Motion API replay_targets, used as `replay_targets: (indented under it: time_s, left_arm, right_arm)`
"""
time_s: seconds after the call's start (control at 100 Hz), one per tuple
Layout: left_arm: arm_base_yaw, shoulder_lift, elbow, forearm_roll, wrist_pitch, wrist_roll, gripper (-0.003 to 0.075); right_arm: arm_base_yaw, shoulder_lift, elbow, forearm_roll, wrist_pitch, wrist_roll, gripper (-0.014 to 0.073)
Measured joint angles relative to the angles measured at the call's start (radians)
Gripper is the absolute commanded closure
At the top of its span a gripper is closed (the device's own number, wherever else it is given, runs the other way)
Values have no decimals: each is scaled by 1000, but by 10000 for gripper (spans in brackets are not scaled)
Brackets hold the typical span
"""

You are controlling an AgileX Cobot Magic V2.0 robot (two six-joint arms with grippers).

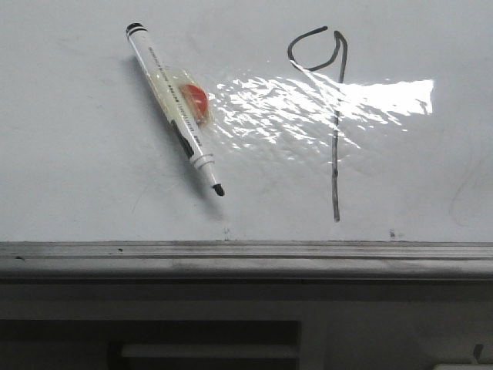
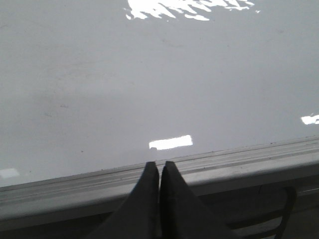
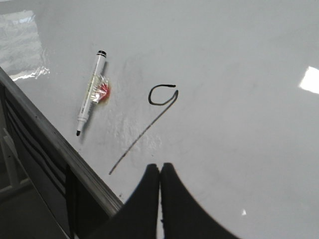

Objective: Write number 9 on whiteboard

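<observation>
Black number 9 [image 1: 333, 116] is sitting finished on the whiteboard [image 1: 77, 154]; marker [image 1: 176, 108] is lying discarded, both grippers [image 2: 159, 172] [image 3: 160, 172] closed, empty.

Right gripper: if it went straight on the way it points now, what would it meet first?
Probably bare whiteboard beside the number 9; the right gripper, fingertips together, aims past its tail. Depth is unclear.

We look down past our left gripper [image 2: 159, 172], whose two dark fingers [image 2: 145, 199] are pressed together with only a thin seam between them, their tips over the grey metal frame edge [image 2: 239, 162] of the whiteboard [image 2: 149, 79]. The glossy white board fills the view beyond the frame, bare of writing here. Bright glare patches [image 2: 170, 142] shine on it, one just beyond the fingertips and a larger one at the far side.
</observation>
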State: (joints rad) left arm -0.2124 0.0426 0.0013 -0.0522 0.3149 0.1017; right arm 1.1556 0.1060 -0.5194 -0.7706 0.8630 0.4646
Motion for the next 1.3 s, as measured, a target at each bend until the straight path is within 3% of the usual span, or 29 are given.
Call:
replay_targets:
  time_s: [0.1, 0.23, 0.42, 0.64, 0.75, 0.89, 1.05, 1.3]
  left_arm:
    - [0, 0, 0, 0, 0, 0, 741]
    - [0, 0, 0, 0, 0, 0, 741]
    - [0, 0, 0, 0, 2, 0, 741]
    - [0, 0, 0, 0, 2, 0, 741]
    - [0, 0, 0, 0, 2, 0, 741]
    - [0, 0, 0, 0, 2, 0, 741]
    - [0, 0, 0, 0, 2, 0, 741]
    - [0, 0, 0, 2, 2, 0, 741]
  right_arm:
    - [0, 0, 5, -34, 38, 0, 635]
    - [-24, 0, 47, -93, -57, 0, 635]
    - [-192, 2, 107, 1, -174, -19, 635]
    - [-554, 6, 237, 316, -416, -140, 635]
    - [-729, 8, 348, 517, -583, -265, 635]
    - [-881, 8, 487, 678, -728, -397, 635]
    - [-964, 10, 532, 710, -736, -423, 635]
    - [-972, -64, 532, 722, -634, -426, 635]
